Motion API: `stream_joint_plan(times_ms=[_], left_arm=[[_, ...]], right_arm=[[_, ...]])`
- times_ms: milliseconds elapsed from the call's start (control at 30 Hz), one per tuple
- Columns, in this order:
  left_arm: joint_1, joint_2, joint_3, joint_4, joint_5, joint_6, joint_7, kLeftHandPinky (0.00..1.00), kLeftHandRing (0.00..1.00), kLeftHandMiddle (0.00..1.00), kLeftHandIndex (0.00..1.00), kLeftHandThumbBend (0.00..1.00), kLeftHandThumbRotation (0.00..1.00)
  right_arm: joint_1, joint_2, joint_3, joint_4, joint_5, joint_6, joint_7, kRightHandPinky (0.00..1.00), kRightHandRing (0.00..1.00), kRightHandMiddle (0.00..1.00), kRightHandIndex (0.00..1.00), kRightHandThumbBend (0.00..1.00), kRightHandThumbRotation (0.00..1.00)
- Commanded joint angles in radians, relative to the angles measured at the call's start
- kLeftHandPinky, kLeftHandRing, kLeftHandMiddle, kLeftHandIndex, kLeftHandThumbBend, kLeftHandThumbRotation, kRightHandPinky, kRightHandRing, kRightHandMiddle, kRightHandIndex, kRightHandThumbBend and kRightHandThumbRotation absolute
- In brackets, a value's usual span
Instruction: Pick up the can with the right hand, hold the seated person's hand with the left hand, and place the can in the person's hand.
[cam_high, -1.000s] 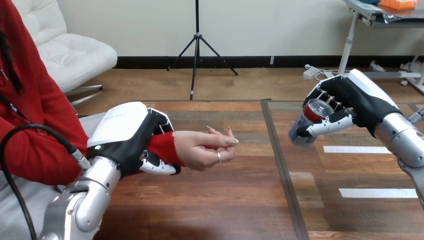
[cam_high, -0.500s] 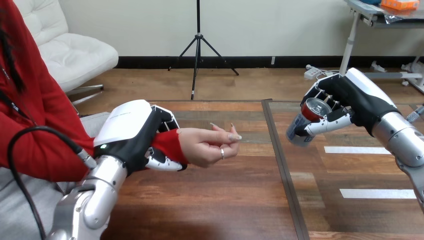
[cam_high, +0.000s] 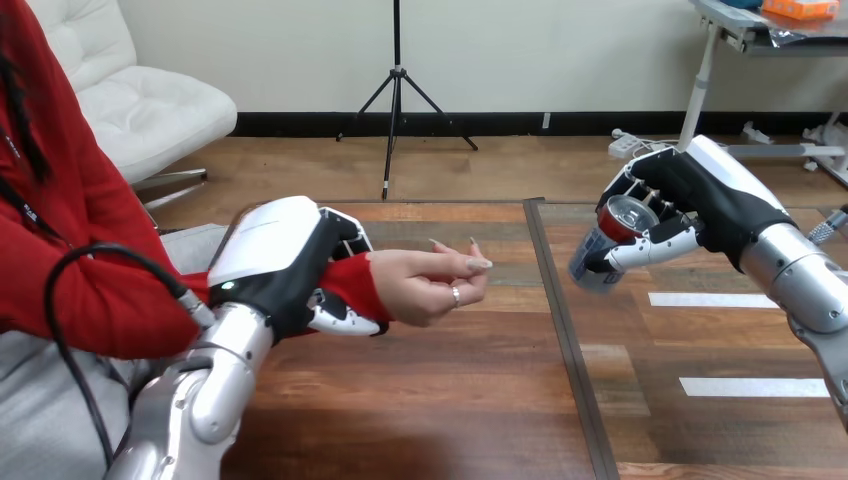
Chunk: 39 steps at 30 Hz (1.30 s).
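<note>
Left hand (cam_high: 285, 262): fingers wrapped round the person's wrist (cam_high: 350, 282), steadying the person's hand (cam_high: 428, 287) to receive. Right hand (cam_high: 700, 200): gripping tilted drinks can (cam_high: 600, 250), raised far right, well apart, awaiting delivery.

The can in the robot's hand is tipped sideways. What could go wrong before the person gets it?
The can hangs tilted in the right hand above the table; it might slip and drop. The person's hand has its fingers half curled, so the can may not settle in it. The left hand grips the person's wrist; a tug could move that hand aside.
</note>
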Motion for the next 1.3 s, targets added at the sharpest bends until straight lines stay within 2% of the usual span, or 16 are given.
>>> stream_joint_plan(times_ms=[0,467,667,867,1267], left_arm=[[-0.119,-0.043,-0.032,0.02,-0.019,-0.044,0.028,0.32,0.38,0.43,0.43,0.71,0.0],[-0.174,-0.07,-0.057,0.085,-0.013,-0.062,0.038,0.31,0.37,0.42,0.42,0.7,0.0],[-0.19,-0.079,-0.066,0.096,-0.019,-0.051,0.023,0.31,0.37,0.42,0.43,0.69,0.0],[-0.208,-0.087,-0.075,0.123,-0.016,-0.058,0.026,0.32,0.38,0.43,0.43,0.69,0.0],[-0.237,-0.101,-0.092,0.169,-0.014,-0.067,0.035,0.32,0.38,0.43,0.44,0.69,0.0]], right_arm=[[-0.099,0.013,-0.02,-0.066,0.014,-0.011,-0.013,0.36,0.37,0.43,0.47,0.73,0.0],[-0.095,0.02,-0.021,-0.095,0.017,0.005,-0.009,0.36,0.37,0.43,0.47,0.73,0.0],[-0.091,0.022,-0.023,-0.108,0.02,0.003,-0.006,0.34,0.36,0.42,0.47,0.73,0.0],[-0.091,0.026,-0.021,-0.127,0.017,0.024,-0.003,0.34,0.37,0.43,0.47,0.72,0.0],[-0.087,0.033,-0.021,-0.144,0.018,0.009,-0.002,0.34,0.36,0.43,0.47,0.72,0.0]])
